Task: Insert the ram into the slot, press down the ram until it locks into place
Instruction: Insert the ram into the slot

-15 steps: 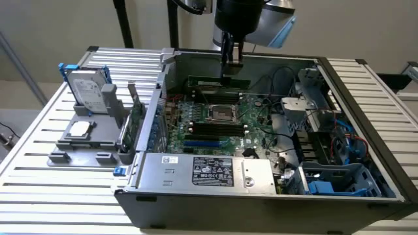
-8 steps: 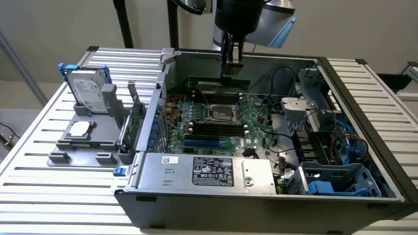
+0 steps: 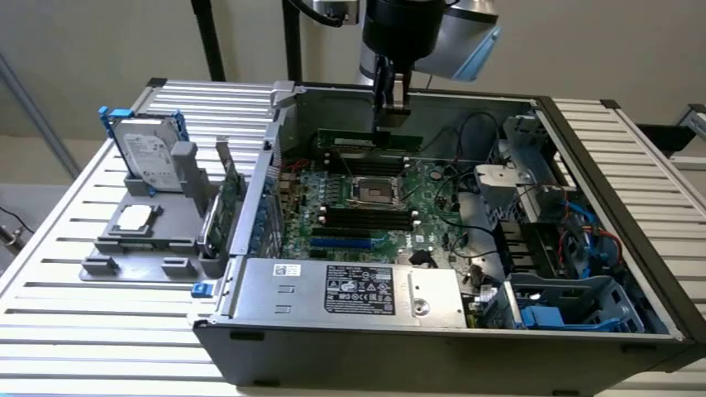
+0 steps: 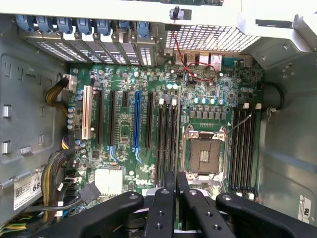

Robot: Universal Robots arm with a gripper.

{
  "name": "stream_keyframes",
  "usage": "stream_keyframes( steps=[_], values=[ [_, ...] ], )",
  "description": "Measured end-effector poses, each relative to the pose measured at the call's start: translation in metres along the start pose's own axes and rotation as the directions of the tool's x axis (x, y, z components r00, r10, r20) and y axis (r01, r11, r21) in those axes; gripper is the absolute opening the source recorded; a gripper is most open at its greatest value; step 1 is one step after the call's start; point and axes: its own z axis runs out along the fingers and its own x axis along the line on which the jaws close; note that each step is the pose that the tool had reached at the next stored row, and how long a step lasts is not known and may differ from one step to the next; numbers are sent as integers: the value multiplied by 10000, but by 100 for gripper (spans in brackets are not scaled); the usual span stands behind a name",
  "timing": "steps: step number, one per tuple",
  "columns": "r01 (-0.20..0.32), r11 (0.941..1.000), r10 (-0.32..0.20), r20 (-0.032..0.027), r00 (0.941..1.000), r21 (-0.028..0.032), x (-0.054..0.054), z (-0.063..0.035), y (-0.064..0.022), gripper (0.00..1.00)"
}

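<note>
Your fingers [image 3: 391, 98] are closed narrow on the ram [image 3: 359, 141]. They pinch its upper edge nearer the end on the exterior view's right, and the stick hangs below the fingertips. Its long axis is level and runs out from the fingers toward the exterior view's left and right. It hangs clear above the motherboard [image 4: 124, 163] and is seated in nothing.

Under the fingers lie the black slots [image 4: 167, 131], and the stick runs parallel to them. You cannot tell which slot it is over. Just to one side of the fingers is the square silver processor socket [image 4: 204, 151], with a second bank of black sockets [image 4: 242, 148] past it. To the other side are the blue slot [image 4: 136, 121], then a white slot [image 4: 87, 111]. Farther that way, a cable bundle [image 4: 55, 173] lies beside the board.

Beyond the fingertips, a red wire [image 4: 190, 67] loops over the board's far edge, well away from the slots. Nothing stands between the ram and the board.

The case [image 3: 331, 364] is open on top. The ram's end on the exterior view's left comes near the case's side wall [image 3: 278, 132] without touching it, and the other end has open room. Farther off, outside the case, a hard drive [image 3: 149, 153] stands in a grey holder [image 3: 138, 240] on the slatted bench [image 3: 66, 331].
</note>
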Motion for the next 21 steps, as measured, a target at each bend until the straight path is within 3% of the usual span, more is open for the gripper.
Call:
stream_keyframes(
  steps=[21],
  values=[
    [28,10000,-28,-2,10000,-1,8,379,-88,13]
  ],
)
